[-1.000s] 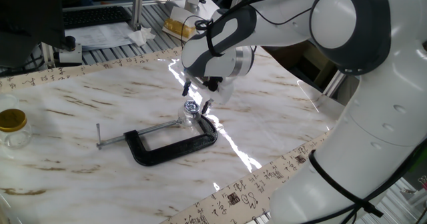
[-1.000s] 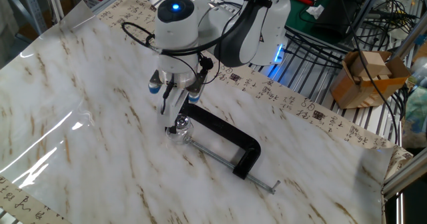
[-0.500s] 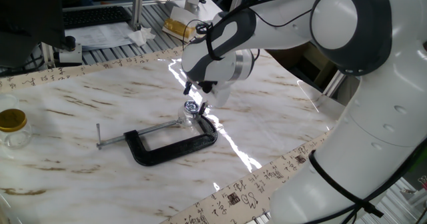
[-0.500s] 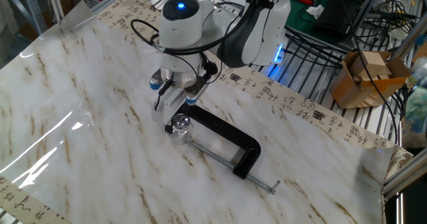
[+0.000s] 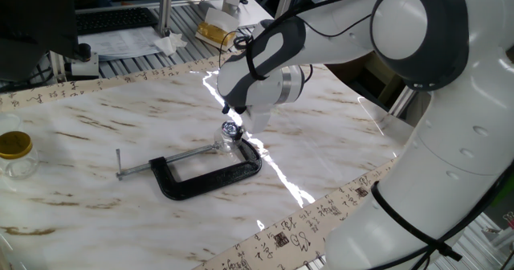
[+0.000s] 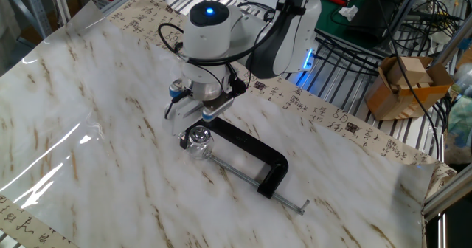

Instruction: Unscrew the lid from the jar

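Note:
The jar (image 5: 231, 138) (image 6: 198, 146) is tiny and clear and stands on the marble table at the jaw end of a black C-clamp (image 5: 210, 177) (image 6: 254, 156). The lid (image 5: 231, 128) (image 6: 198, 135), a shiny silver cap, sits on top of it. My gripper (image 5: 236, 118) (image 6: 190, 118) hangs just above and behind the lid. Its fingers are spread apart, touch neither lid nor jar, and hold nothing. The wrist hides part of the fingers in both views.
A larger clear jar with a yellow-gold lid (image 5: 15, 153) stands at the table's left edge. The clamp's screw rod (image 5: 152, 167) (image 6: 262, 186) sticks out along the table. A patterned tape border (image 5: 297, 226) runs along the table edges. A cardboard box (image 6: 404, 85) sits off the table.
The wrist has turned over the last second, swinging the fingers round and a little down beside the lid. Jar, lid and clamp have not moved.

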{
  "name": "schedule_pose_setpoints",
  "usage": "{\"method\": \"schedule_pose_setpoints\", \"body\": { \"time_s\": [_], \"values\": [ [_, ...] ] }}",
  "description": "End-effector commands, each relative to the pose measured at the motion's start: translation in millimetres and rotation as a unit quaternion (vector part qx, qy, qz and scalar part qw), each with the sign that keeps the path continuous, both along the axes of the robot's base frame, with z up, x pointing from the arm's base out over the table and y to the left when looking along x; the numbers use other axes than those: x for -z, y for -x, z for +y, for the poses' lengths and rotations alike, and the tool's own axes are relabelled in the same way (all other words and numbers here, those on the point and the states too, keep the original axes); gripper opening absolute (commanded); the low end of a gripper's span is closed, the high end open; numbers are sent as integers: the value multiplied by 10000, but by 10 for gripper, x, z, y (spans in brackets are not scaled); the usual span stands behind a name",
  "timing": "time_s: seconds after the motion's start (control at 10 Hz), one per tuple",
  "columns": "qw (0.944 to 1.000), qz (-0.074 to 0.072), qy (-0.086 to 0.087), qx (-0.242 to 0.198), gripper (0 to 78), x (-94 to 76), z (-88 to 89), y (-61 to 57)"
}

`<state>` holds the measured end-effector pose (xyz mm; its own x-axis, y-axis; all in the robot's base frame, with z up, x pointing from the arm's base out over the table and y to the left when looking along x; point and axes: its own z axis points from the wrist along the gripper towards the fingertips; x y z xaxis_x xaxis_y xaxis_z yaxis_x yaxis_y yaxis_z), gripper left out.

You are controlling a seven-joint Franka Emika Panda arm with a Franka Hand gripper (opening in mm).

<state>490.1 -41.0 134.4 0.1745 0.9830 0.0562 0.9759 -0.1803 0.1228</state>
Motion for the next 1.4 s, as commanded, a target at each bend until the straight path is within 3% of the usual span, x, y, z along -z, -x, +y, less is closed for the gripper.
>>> {"method": "schedule_pose_setpoints", "body": {
  "time_s": [0.1,1.4],
  "values": [
    [9994,141,-172,-274,774,37,8,17],
    [9989,147,-148,-420,774,56,0,59]
  ]
}}
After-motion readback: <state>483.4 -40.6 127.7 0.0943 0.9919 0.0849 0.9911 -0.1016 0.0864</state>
